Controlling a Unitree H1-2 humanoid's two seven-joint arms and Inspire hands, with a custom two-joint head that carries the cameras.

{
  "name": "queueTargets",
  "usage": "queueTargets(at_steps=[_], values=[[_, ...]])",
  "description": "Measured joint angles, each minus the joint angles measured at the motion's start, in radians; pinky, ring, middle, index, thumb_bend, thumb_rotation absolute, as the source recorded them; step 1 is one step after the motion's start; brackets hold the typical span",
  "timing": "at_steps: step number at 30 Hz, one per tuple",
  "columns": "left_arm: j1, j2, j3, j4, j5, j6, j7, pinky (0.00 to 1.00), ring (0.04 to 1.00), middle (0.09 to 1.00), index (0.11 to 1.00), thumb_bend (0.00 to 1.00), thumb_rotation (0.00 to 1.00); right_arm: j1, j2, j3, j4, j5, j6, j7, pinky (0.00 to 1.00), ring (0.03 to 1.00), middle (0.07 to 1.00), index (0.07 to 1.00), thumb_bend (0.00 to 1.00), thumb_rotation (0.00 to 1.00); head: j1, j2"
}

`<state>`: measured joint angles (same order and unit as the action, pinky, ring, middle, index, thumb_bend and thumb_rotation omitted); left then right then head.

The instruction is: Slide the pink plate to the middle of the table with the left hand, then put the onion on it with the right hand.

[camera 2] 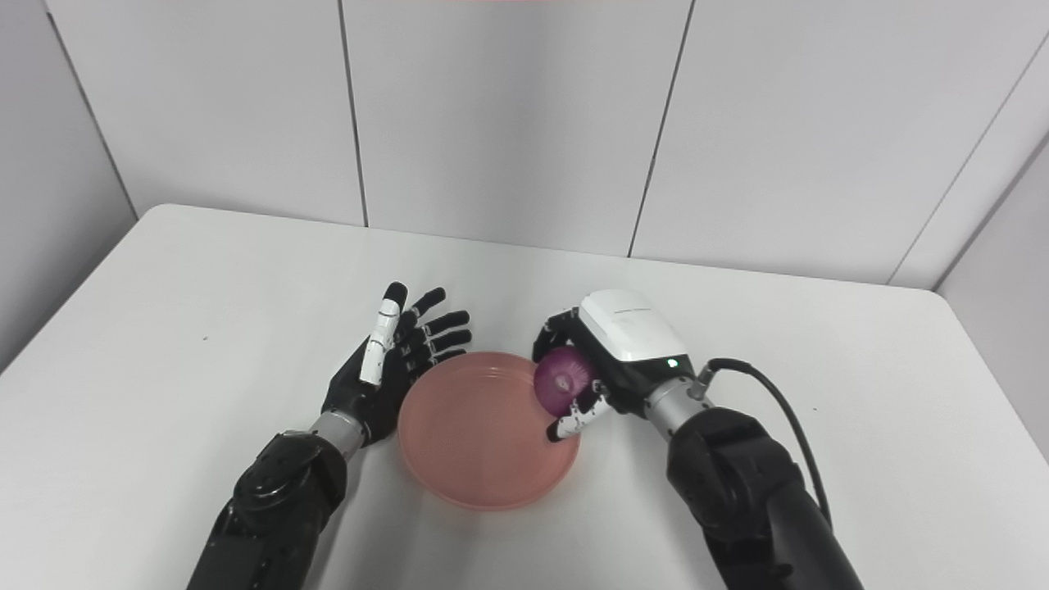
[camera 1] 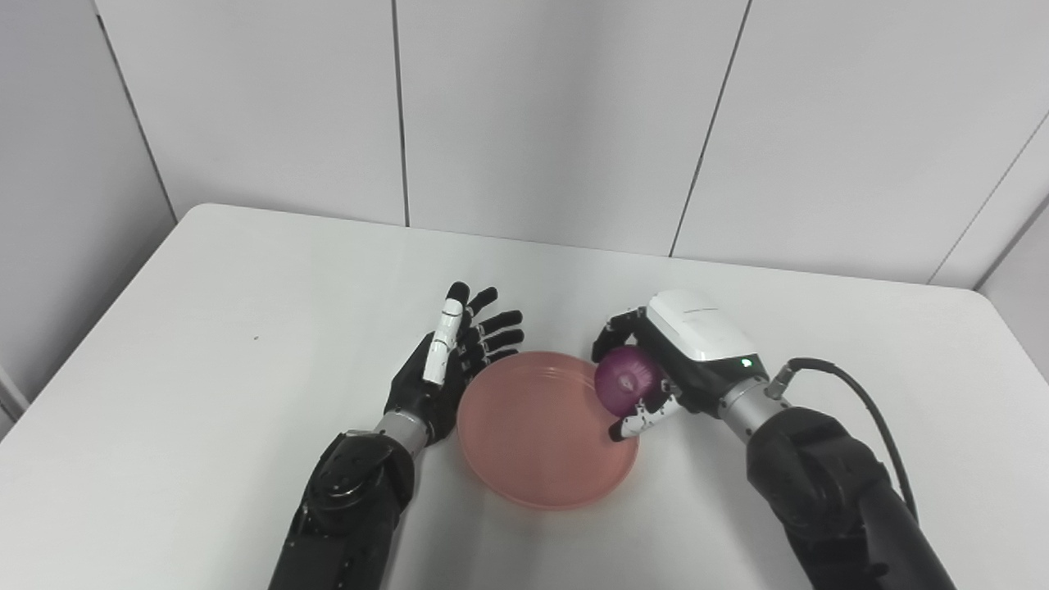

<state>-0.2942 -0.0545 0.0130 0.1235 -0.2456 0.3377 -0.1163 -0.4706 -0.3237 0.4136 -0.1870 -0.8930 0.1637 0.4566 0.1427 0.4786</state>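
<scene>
Two hands frame the pink plate [camera 1: 545, 438], which sits on the white table [camera 1: 205, 344] just below the frame's center. Right hand [camera 1: 668, 360] grips the purple onion [camera 1: 627, 381] over the plate's right rim. Left hand [camera 1: 447, 365] rests beside the plate's left edge, empty, fingers [camera 1: 492, 328] spread.

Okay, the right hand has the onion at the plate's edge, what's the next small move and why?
Probably carry the onion a little further left over the pink plate's middle, then lower it. The right hand grips it only above the plate's right rim, and the left hand is open beside the plate, out of the way.
</scene>
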Motion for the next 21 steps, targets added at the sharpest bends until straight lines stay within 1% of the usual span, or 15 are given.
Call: queueTargets(at_steps=[6, 9, 11, 16, 18, 21], values=[[0.001, 0.000, 0.004, 0.003, -0.001, -0.004, -0.002, 0.77, 0.780, 0.782, 0.908, 0.63, 0.98, -0.011, 0.056, 0.024, 0.030, -0.011, -0.015, -0.033, 0.31, 0.388, 0.486, 0.532, 0.51, 0.00, -0.005, -0.005], [0.001, 0.001, 0.003, 0.006, -0.001, -0.008, -0.008, 0.77, 0.780, 0.777, 0.905, 0.64, 0.98, -0.019, 0.074, 0.049, 0.034, -0.021, -0.019, -0.033, 0.36, 0.432, 0.500, 0.493, 0.52, 0.00, -0.005, -0.006], [0.000, 0.001, 0.003, 0.007, -0.001, -0.009, -0.009, 0.77, 0.780, 0.776, 0.899, 0.64, 0.98, -0.028, 0.080, 0.059, 0.041, -0.021, -0.038, -0.036, 0.37, 0.442, 0.510, 0.481, 0.52, 0.00, -0.005, -0.008], [0.000, 0.002, 0.002, 0.007, 0.001, -0.009, -0.009, 0.78, 0.790, 0.784, 0.899, 0.64, 0.99, -0.036, 0.099, 0.069, 0.058, -0.022, -0.040, -0.035, 0.35, 0.427, 0.541, 0.470, 0.51, 0.00, -0.003, -0.006], [0.000, 0.003, 0.001, 0.007, 0.001, -0.009, -0.009, 0.79, 0.795, 0.790, 0.905, 0.63, 0.99, -0.036, 0.103, 0.077, 0.068, -0.025, -0.040, -0.029, 0.35, 0.427, 0.539, 0.476, 0.51, 0.00, -0.002, -0.006], [0.000, 0.004, 0.001, 0.006, 0.001, -0.010, -0.010, 0.79, 0.794, 0.792, 0.907, 0.63, 0.99, -0.036, 0.107, 0.084, 0.082, -0.028, -0.041, -0.029, 0.31, 0.414, 0.515, 0.498, 0.51, 0.00, 0.000, -0.003]])
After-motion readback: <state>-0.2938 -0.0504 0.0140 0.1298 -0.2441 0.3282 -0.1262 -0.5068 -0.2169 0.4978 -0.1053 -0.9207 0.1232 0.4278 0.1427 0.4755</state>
